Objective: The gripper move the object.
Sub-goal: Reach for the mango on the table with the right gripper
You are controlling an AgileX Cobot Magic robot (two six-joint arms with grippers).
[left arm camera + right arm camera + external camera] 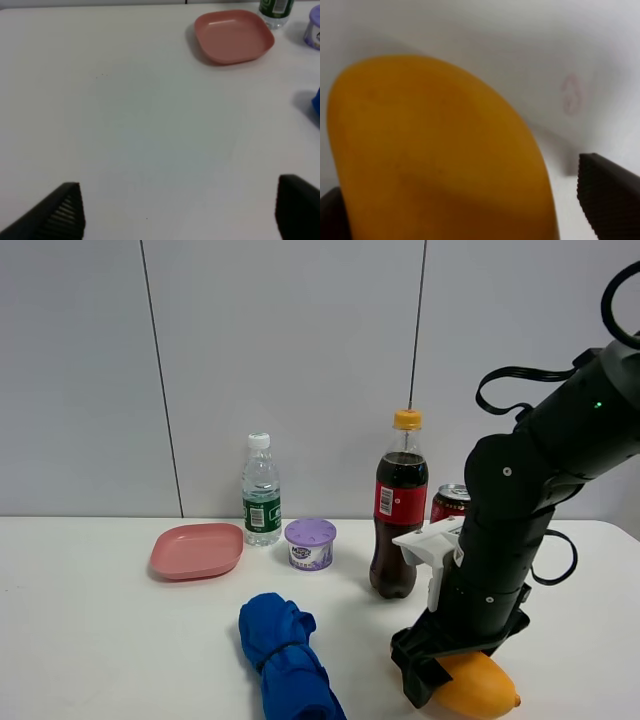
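At 5 o'clock, my right claw [441, 678] straddles the mango [482, 687]; can't tell if clamped. Squeeze mid-body, gently.

Mostly smooth stuff here
mango [478, 685] skin smooth and waxy, pink plate [197, 551] matt plastic, blue cloth [285, 660] soft crumpled fabric

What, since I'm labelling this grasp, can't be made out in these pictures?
Right gripper hold on the mango: exterior high, the arm covers it; right wrist, blurred, fingers cut by the edges.
Red can: exterior high, mostly behind the arm.
Left gripper: left wrist, only its tips show.
Blue cloth: exterior high, near end cut by the bottom edge.
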